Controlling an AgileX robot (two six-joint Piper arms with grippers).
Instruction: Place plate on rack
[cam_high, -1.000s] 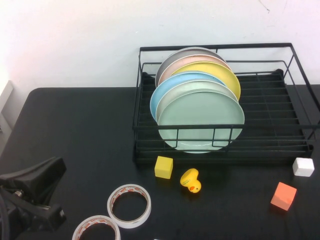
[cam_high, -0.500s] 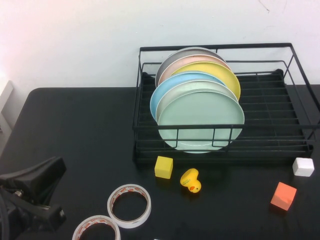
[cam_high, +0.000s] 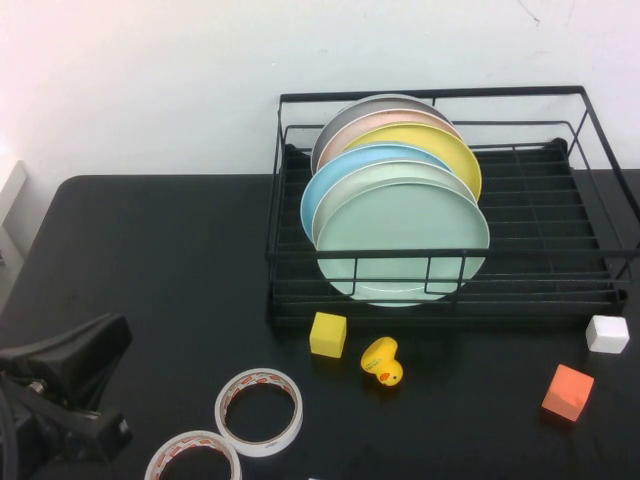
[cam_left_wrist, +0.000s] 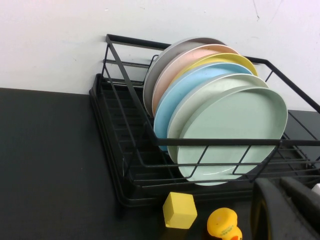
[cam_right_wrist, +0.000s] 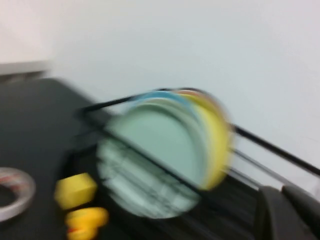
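Standing on edge, frontmost in the rack (cam_high: 440, 200), the plate (cam_high: 402, 240) already sits slotted. Left gripper (cam_high: 70, 385) rests well off the rack's front-left corner; jaws are shut, empty. Right gripper shows only as a blurred tip in its wrist view, nothing held.

Glossy, smooth mint-green plate (cam_high: 404, 238) stands in a black wire rack (cam_high: 560, 262) of thin metal rods (matt finish). The table (cam_high: 150, 260) is matt black. Both tape rolls (cam_high: 259, 411) look shiny.

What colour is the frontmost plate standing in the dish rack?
Pale mint green: the plate in the rack, clearest in the left wrist view.
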